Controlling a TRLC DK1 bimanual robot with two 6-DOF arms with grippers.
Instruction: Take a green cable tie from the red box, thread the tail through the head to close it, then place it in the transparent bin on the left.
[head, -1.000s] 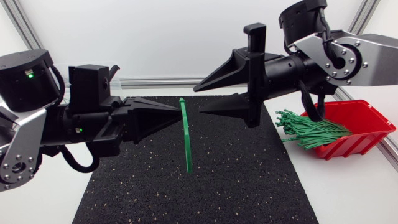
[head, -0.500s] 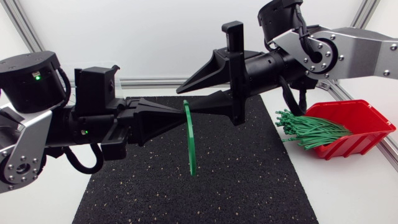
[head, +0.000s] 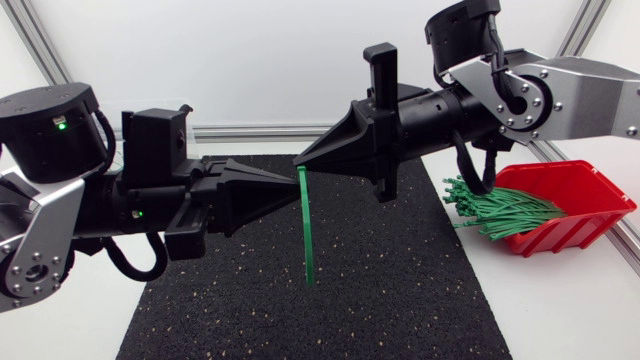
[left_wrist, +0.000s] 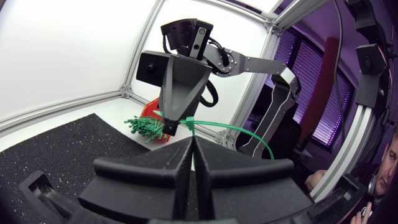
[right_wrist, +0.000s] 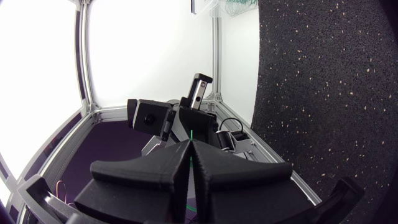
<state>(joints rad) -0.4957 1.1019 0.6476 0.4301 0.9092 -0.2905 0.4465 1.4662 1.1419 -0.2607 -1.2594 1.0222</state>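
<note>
A green cable tie (head: 305, 225) hangs upright above the black mat (head: 400, 290), its lower end free. My left gripper (head: 293, 186) reaches in from the left and is shut on the tie near its upper end. My right gripper (head: 303, 167) meets it from the right, its fingers closed together on the tie's top end, just above the left fingertips. In the left wrist view the tie (left_wrist: 236, 129) arcs from the right gripper (left_wrist: 176, 127) past my left gripper (left_wrist: 189, 143). The red box (head: 585, 190) at the right holds a bundle of green ties (head: 500, 208).
The mat covers the middle of the white table. Both arms hover above it and meet near its centre. In the right wrist view a clear bin (right_wrist: 208, 6) with green ties inside sits beyond the mat's far edge.
My right gripper came leftward with its fingers spread, reached the tie's upper end and shut on it. The left gripper kept its hold and shifted slightly right.
</note>
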